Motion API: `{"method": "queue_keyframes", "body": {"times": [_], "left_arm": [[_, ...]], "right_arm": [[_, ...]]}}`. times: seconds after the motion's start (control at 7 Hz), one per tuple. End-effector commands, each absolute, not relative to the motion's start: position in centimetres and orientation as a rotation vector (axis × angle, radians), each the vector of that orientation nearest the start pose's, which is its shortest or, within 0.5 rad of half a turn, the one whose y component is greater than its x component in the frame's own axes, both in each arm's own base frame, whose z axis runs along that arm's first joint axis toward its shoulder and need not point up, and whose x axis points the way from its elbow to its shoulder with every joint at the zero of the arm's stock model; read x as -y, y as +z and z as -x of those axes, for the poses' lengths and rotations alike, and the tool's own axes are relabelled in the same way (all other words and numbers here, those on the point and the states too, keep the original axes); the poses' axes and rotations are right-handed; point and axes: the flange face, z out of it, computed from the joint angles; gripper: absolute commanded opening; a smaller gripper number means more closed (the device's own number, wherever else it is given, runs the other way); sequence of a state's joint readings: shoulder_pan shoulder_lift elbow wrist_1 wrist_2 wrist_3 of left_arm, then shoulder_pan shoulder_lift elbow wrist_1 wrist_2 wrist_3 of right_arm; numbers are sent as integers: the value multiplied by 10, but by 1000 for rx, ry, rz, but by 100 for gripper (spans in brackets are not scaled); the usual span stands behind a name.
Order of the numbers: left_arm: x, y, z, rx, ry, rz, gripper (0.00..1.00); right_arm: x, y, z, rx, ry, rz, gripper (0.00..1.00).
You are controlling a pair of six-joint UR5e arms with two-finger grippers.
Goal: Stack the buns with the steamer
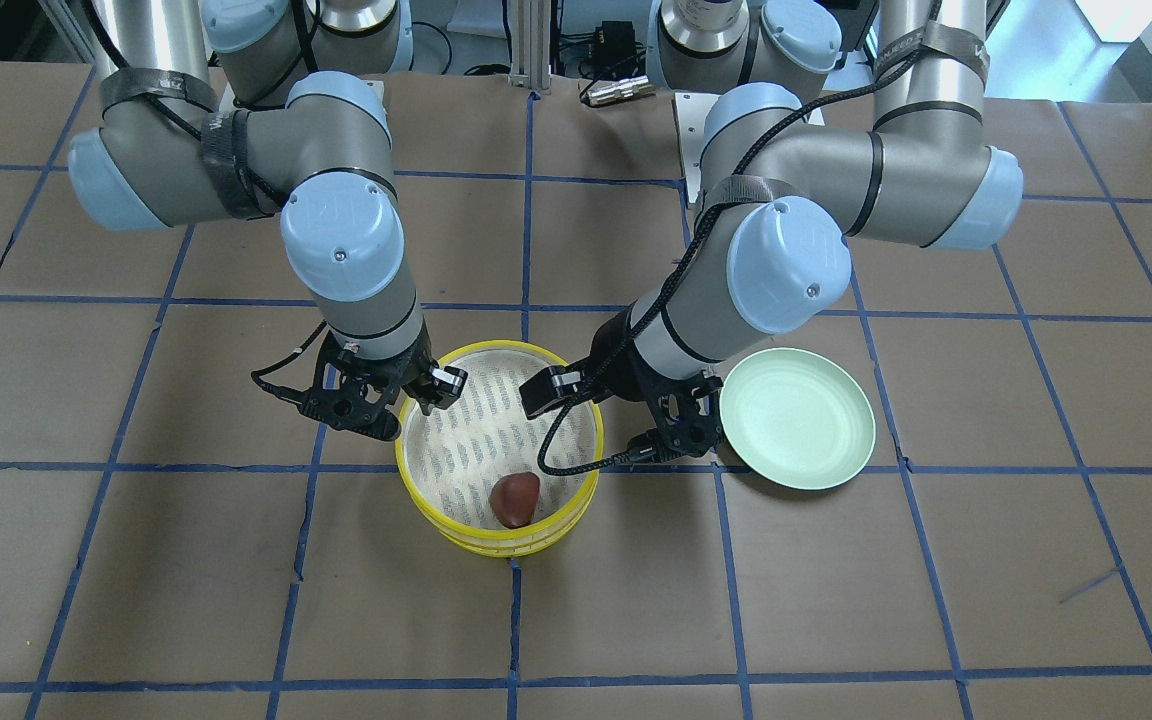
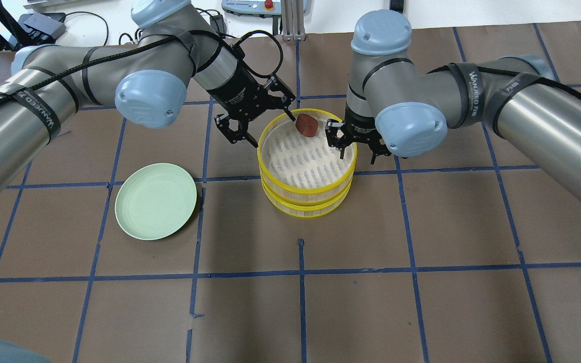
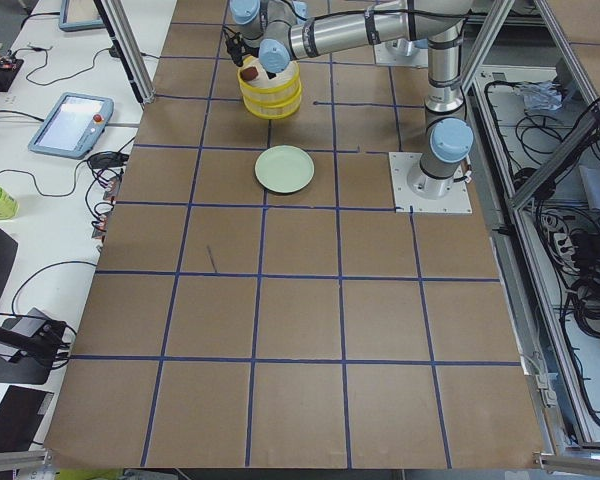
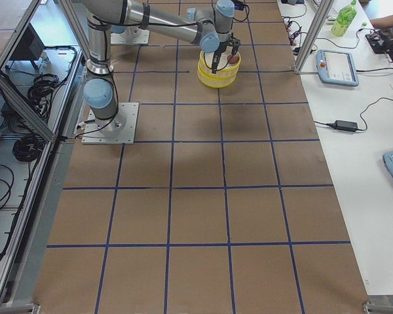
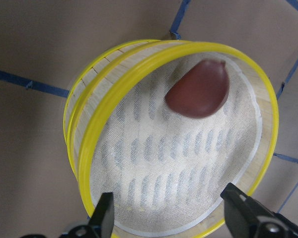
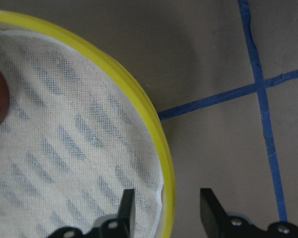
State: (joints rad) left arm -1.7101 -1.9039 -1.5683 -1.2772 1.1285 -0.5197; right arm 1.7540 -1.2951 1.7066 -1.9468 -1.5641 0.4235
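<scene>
A yellow-rimmed steamer [image 2: 305, 189] of two stacked tiers stands mid-table. The reddish-brown bun [image 2: 306, 124] lies on the cloth of the top tier, near its far rim, and shows in the left wrist view [image 5: 198, 89]. The cream-white bun is hidden. My left gripper [image 2: 265, 126] is open above the steamer's far-left rim [image 5: 89, 144], both fingers away from the bun. My right gripper [image 2: 357, 156] is open and straddles the right rim [image 6: 139, 104], holding nothing.
A pale green round plate [image 2: 155, 200] lies bare on the table to the left of the steamer, but to its right in the front view [image 1: 796, 417]. Brown paper with blue tape lines covers the table.
</scene>
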Motion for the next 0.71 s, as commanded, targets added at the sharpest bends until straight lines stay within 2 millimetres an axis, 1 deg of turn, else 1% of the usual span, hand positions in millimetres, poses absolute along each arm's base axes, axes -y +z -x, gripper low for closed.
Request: {"method": "queue_keyframes", "body": {"times": [0.0,0.14,0.29,0.43,0.57], "left_arm": [[557,398,234,-3354,83,537,100],[531,434,221,-3279,55,372,99],[509,472,213,-3229,63,270,99],[493,502,205,-3153,72,193,99],[494,506,194,-3071,69,62,99]], "right_arm": [[529,377,-176,-3119,-17,-286,99],[516,419,-159,-3127,-23,-229,99],[501,466,-152,-3137,-7,-138,99],[489,515,-150,-3151,30,-116,99],[481,544,-149,-3158,73,-85,99]]}}
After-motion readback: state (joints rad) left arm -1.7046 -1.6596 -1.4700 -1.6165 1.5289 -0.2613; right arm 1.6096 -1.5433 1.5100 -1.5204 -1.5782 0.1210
